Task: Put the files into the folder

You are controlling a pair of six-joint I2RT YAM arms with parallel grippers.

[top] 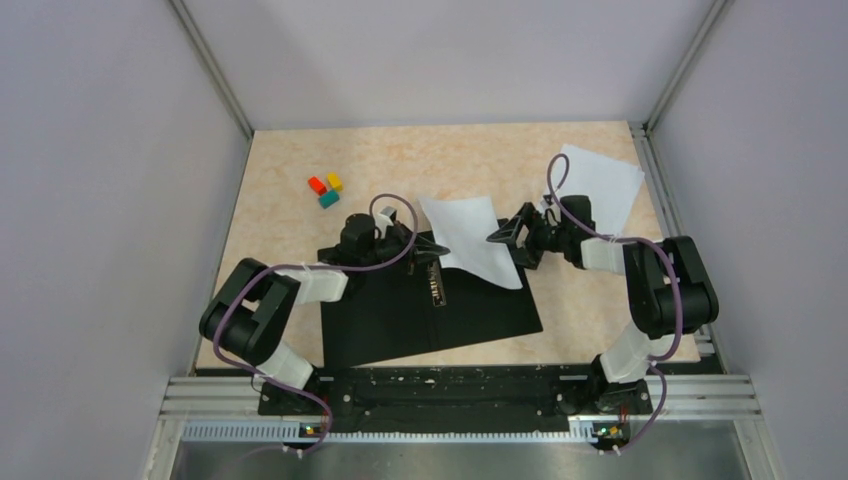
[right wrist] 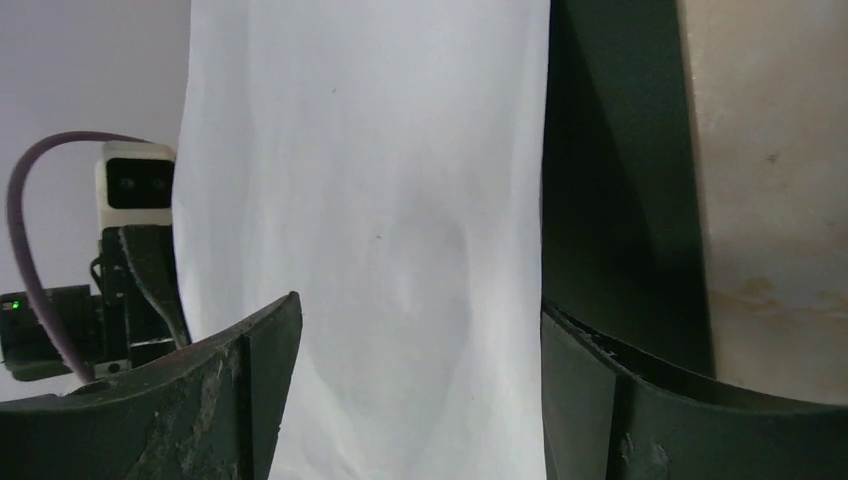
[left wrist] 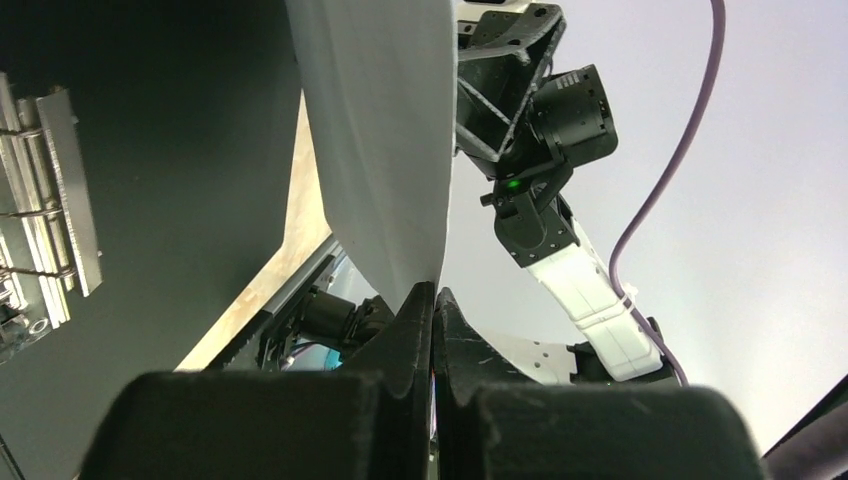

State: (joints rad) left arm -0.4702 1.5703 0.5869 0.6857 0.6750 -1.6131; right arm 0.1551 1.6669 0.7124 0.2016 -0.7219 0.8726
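Step in hand: judged as carrying the first sheet [top: 472, 240] over the open folder [top: 400, 315], so that it can be laid flat on the black inside
Left claw [left wrist: 436, 300]: jaws pressed together, clamped on a corner of the first sheet; the paper rises straight out of the pinch
Right claw [top: 500, 237]: jaws standing wide apart and gripping nothing, aimed at the sheet's right edge; they already straddle that edge
First sheet: lifted at its left corner, hanging over the folder's far right part and reaching past the folder's far edge over the desk [top: 280, 200]
Second sheet [top: 605, 180]: lying flat at the far right corner of the desk, well apart from the folder
Folder: spread open near the arms, black side up, with the spine clip [top: 438, 285] down its middle, just near of the held corner
How to do it well: the sheet is thin and sags from a single corner, so the right claw should close on the opposite edge before any travel; with both corners held it can be drawn taut, squared to the folder's right half and lowered beside the clip
Risk: a one-corner pull could fold or skew the paper, or drag it across the clip
Elsewhere: three coloured blocks [top: 325, 187] at the far left, out of the way
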